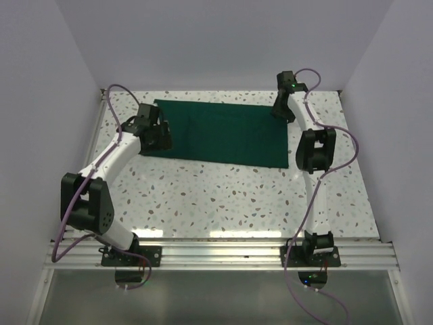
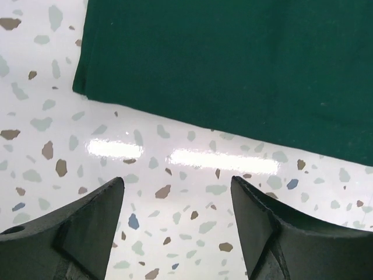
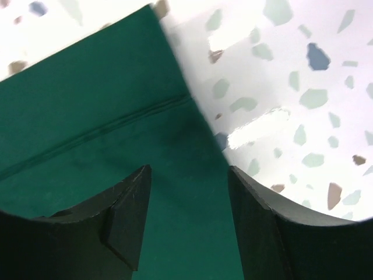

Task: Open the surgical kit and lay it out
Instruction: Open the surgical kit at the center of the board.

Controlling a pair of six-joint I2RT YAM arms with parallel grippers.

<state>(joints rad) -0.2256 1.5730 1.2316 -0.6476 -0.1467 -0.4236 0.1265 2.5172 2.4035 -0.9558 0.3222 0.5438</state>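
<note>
revealing seam (image 3: 99, 133) on cloth wrap (image 3: 70, 81) only from right wrist, left claw (image 2: 176, 181) apart, right claw (image 3: 189, 169) apart

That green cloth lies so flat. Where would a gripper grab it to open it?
Probably at its right edge, coming down from above and outside. The green cloth lies flat, so only a corner or hem offers a lip to pinch; the right gripper hovers open over that edge.

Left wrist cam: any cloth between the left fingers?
No, only speckled table shows between the fingers; the green cloth lies beyond their tips.
</note>
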